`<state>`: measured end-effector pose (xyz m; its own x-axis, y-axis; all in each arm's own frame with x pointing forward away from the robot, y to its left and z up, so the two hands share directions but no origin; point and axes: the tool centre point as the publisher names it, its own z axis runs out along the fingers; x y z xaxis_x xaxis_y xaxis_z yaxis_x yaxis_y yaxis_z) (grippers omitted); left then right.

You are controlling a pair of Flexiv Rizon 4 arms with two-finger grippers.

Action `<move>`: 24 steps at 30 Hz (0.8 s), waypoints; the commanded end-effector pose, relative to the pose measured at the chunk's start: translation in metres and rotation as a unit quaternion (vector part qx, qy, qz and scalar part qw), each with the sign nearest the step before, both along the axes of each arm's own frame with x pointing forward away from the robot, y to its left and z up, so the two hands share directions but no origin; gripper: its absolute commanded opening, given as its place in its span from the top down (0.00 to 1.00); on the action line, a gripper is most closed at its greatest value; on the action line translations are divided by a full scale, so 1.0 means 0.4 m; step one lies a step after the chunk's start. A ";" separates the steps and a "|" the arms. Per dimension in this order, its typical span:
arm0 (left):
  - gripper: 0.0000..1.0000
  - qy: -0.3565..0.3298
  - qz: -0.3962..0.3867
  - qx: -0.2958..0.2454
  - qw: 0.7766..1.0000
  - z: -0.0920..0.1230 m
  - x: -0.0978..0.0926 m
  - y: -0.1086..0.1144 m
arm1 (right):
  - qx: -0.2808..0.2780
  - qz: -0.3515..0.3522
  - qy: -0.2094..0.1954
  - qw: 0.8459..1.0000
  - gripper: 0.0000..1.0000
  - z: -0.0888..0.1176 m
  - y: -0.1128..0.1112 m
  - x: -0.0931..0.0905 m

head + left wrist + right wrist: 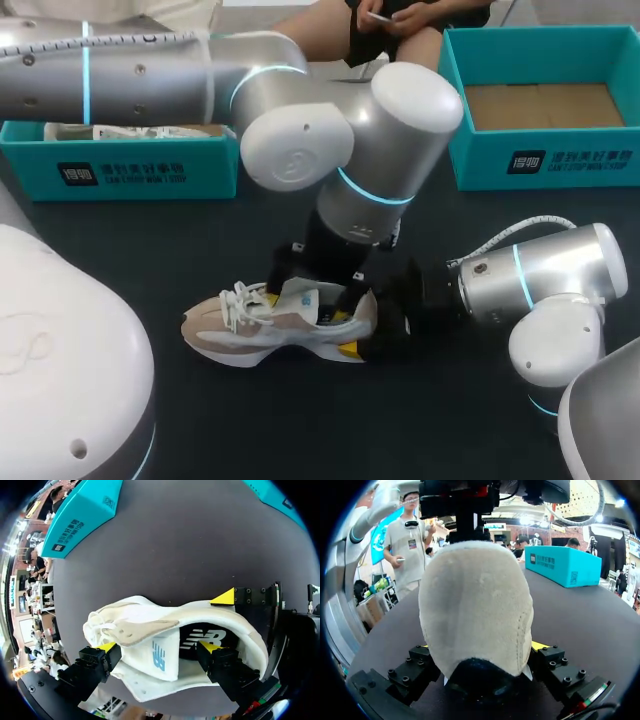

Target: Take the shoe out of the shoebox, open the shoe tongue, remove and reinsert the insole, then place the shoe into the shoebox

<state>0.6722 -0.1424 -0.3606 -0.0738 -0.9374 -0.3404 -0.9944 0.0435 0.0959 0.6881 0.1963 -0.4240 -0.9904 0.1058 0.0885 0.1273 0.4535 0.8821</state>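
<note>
The shoe (pixel 270 330) lies on its sole on the dark table (pixel 450 420), near the middle, toe to the left and heel to the right, outside both boxes. The left teal shoebox (pixel 130 165) stands at the far left and the right teal shoebox (pixel 545 160) at the far right, both well apart from the shoe.

The left gripper (pixel 158 647) hangs directly over the shoe's opening with its fingers spread wide. The white tongue (pixel 162 655) lies between them. One yellow tip sits against the upper beside the laces (pixel 238 300), and the other stands over the black insole (pixel 205 637), apart from the tongue.

The right gripper (pixel 482 647) comes in from the right and clasps the heel, with a finger against each side.

From above, the left arm's wrist leaves the shoe's opening and most of its own fingers in view. The right gripper's fingers there are dark and hard to separate from the heel. From the left wrist, only one of the right gripper's yellow tips shows, on the far side of the heel. From the right wrist, the heel hides everything forward of it. What lies in the left box cannot be made out; it is pale
</note>
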 end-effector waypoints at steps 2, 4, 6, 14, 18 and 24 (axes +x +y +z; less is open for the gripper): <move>0.00 0.001 0.010 0.004 1.000 -0.007 0.005 0.012 | -0.002 -0.001 0.000 1.000 1.00 -0.011 0.012 0.002; 0.00 -0.002 0.016 0.009 1.000 -0.003 0.006 0.022 | -0.002 -0.001 0.000 1.000 1.00 -0.011 0.012 0.002; 0.00 -0.003 0.017 0.009 1.000 0.003 0.005 0.030 | -0.002 -0.001 0.000 1.000 1.00 -0.011 0.012 0.002; 0.00 -0.004 0.035 0.020 0.999 0.021 -0.005 0.073 | -0.002 -0.001 0.000 1.000 1.00 -0.011 0.012 0.002; 0.10 -0.009 0.048 0.021 0.999 0.033 -0.004 0.095 | -0.002 -0.001 0.000 1.000 1.00 -0.011 0.012 0.002; 0.65 -0.021 0.063 0.012 0.998 0.057 0.001 0.118 | -0.002 -0.001 0.000 1.000 1.00 -0.011 0.012 0.002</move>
